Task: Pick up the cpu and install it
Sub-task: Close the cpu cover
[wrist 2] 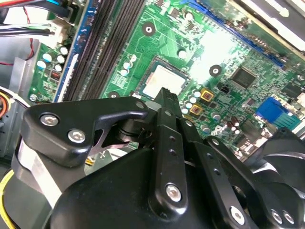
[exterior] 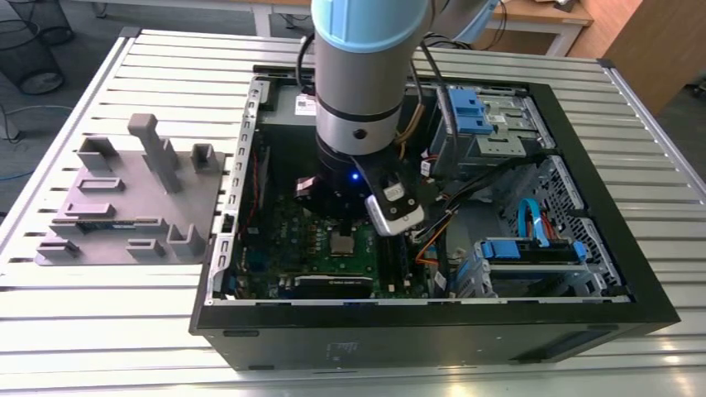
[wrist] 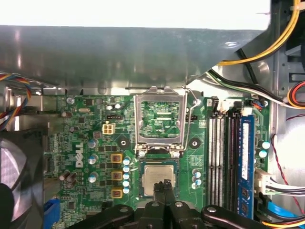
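Because the retention frame (wrist: 159,119) stands hinged open, the cpu (wrist: 158,177) lies in its socket (wrist: 159,162) toward the exterior view's left of the case (exterior: 441,335), with the gripper (wrist: 165,183) pressed together, empty, over its edge.

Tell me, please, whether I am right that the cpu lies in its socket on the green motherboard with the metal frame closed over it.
No: the metal frame is swung open, clear of the cpu, as the first wrist view shows. The cpu does lie in its socket on the green motherboard.
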### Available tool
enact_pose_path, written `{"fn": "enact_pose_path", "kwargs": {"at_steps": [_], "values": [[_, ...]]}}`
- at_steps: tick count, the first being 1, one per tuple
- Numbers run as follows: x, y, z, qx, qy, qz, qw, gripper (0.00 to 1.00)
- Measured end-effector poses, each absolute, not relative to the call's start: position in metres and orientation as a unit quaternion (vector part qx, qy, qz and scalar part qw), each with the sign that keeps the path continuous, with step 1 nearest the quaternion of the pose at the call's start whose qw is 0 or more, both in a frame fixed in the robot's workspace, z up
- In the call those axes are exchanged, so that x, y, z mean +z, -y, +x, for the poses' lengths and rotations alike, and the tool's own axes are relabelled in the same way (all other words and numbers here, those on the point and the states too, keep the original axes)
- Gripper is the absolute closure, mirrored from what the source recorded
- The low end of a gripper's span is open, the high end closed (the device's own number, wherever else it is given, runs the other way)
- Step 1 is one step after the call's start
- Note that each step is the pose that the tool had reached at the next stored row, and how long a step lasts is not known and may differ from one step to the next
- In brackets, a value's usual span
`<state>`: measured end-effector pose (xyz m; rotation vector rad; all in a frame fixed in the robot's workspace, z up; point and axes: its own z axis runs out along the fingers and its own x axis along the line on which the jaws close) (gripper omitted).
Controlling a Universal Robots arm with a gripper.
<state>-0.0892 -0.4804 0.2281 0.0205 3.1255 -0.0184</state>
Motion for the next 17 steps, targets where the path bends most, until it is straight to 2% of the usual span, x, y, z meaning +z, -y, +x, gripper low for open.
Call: {"fn": "enact_pose_path", "kwargs": {"at_steps": [17], "values": [[0.226,0.476,-0.063,-0.006,-1.0,0.007,0.008,0.89]]}}
